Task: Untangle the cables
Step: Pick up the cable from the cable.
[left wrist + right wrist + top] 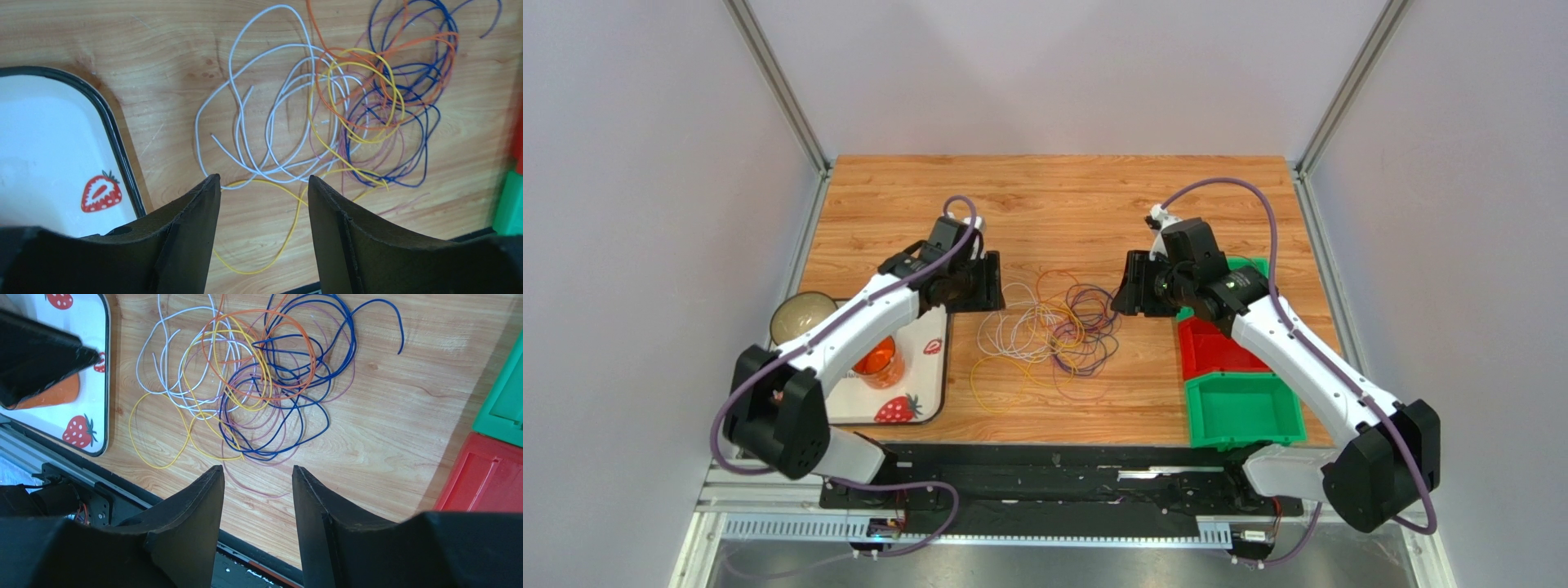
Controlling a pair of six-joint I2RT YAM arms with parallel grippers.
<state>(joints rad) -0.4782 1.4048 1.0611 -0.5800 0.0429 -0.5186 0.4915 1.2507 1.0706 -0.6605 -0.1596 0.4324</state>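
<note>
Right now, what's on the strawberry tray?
An orange object sits on the tray, partly hidden under the left arm; its kind is unclear. The arm covers the tray's middle, and the bowl rests on the tray at the far left.

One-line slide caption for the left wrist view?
Open left gripper, empty, facing the tangled cables on the wooden table; strawberry-print tray at left.

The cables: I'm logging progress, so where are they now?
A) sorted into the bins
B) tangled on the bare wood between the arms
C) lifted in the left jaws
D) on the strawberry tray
B: the cables lie intertwined on the table, with the left gripper and right gripper both open and empty.
</note>
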